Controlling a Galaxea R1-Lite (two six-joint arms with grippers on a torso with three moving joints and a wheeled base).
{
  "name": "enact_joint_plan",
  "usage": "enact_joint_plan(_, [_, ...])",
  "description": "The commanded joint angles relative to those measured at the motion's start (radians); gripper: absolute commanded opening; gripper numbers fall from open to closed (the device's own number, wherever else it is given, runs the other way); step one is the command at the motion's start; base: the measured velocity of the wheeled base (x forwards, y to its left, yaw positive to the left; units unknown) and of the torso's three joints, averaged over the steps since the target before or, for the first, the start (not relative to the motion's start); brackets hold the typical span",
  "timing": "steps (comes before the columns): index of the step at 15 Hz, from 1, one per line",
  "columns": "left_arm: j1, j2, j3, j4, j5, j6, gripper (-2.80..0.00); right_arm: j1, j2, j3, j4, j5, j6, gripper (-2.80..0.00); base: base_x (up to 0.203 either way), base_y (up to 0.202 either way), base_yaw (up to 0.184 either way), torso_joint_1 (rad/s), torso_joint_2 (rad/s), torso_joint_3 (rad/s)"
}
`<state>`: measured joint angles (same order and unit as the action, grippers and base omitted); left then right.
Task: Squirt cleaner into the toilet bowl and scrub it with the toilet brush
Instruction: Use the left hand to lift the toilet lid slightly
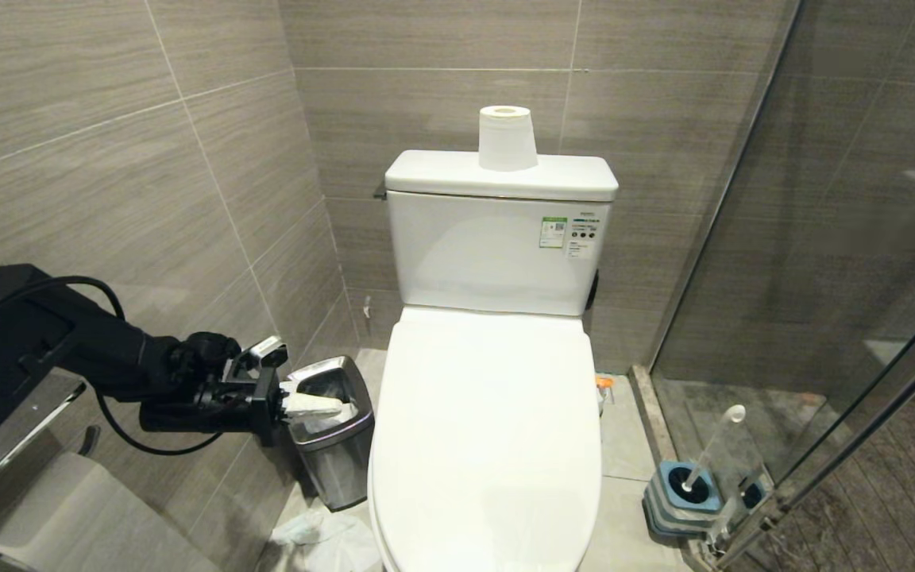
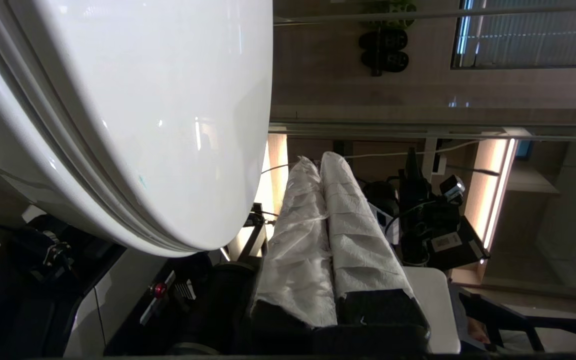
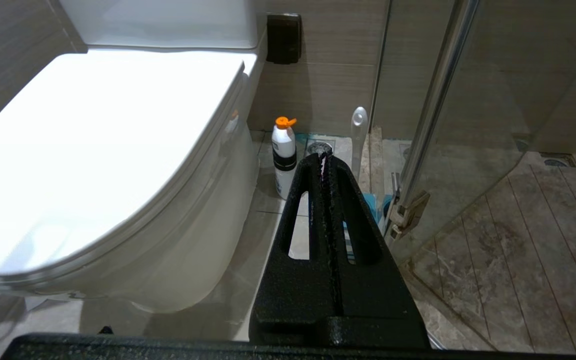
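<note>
The left gripper point(image 1: 310, 407) hovered over the small steel waste bin point(image 1: 336, 453), its white-wrapped fingers point(image 2: 318, 235) pressed together with nothing visible between them. The bin stood on the floor just beside the toilet bowl point(image 1: 485, 445), in the corner against the grey wood-grain tiled wall point(image 1: 108, 159). Crumpled white paper point(image 1: 322, 540) lay on the pale floor tiles point(image 1: 624, 445) below the bin.

The toilet's white lid was down, covering the bowl, and a roll of toilet paper point(image 1: 507, 139) stood upright on the cistern point(image 1: 497, 238).

The right gripper point(image 3: 324, 165) hung low on the toilet's other side, its black fingers shut tight and empty. Beyond its tips a white bottle with an orange cap point(image 3: 284, 155) stood on the floor near the toilet's base.

The toilet brush point(image 1: 712, 449) sat in its blue-topped grey holder point(image 1: 684, 496), handle tilted, by the glass shower partition point(image 1: 823, 238), well apart from both grippers. Darker stone flooring point(image 3: 518, 240) lay behind the glass.
</note>
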<state>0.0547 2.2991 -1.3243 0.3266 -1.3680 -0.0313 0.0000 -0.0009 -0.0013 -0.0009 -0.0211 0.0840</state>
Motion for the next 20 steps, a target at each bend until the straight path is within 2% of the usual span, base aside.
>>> enact_joint_plan(1, [-0.002, -0.001, 0.011, 0.0, -0.008, -0.001, 0.0, 0.0, 0.001, 0.001, -0.001, 0.0, 0.0, -2.8, 0.0, 0.0, 0.0, 0.0, 0.0, 0.0])
enact_joint_plan(4, [-0.003, 0.0, 0.015, -0.035, -0.006, 0.015, 0.0, 0.0, -0.001, 0.0, -0.001, 0.0, 0.0, -2.8, 0.0, 0.0, 0.0, 0.0, 0.0, 0.0])
enact_joint_plan(13, [-0.003, 0.037, 0.063, -0.133, 0.0, 0.004, 0.0, 0.0, 0.001, 0.001, -0.001, 0.0, 0.0, -2.8, 0.0, 0.0, 0.0, 0.0, 0.0, 0.0])
enact_joint_plan(15, [-0.003, 0.025, 0.108, -0.22, 0.005, 0.003, 0.0, 0.0, 0.0, 0.0, -0.001, 0.0, 0.0, -2.8, 0.0, 0.0, 0.0, 0.0, 0.0, 0.0])
enact_joint_plan(17, [0.0, 0.023, 0.167, -0.376, 0.013, 0.012, 0.0, 0.0, 0.0, 0.001, -0.001, 0.0, 0.0, -2.8, 0.0, 0.0, 0.0, 0.0, 0.0, 0.0])
enact_joint_plan(18, [0.004, 0.024, 0.187, -0.436, 0.039, 0.015, 0.0, 0.0, -0.001, 0.0, -0.001, 0.0, 0.0, -2.8, 0.0, 0.0, 0.0, 0.0, 0.0, 0.0])
enact_joint_plan(20, [0.015, 0.028, 0.194, -0.446, 0.07, 0.029, 0.0, 0.0, 0.0, 0.0, -0.001, 0.0, 0.0, -2.8, 0.0, 0.0, 0.0, 0.0, 0.0, 0.0])
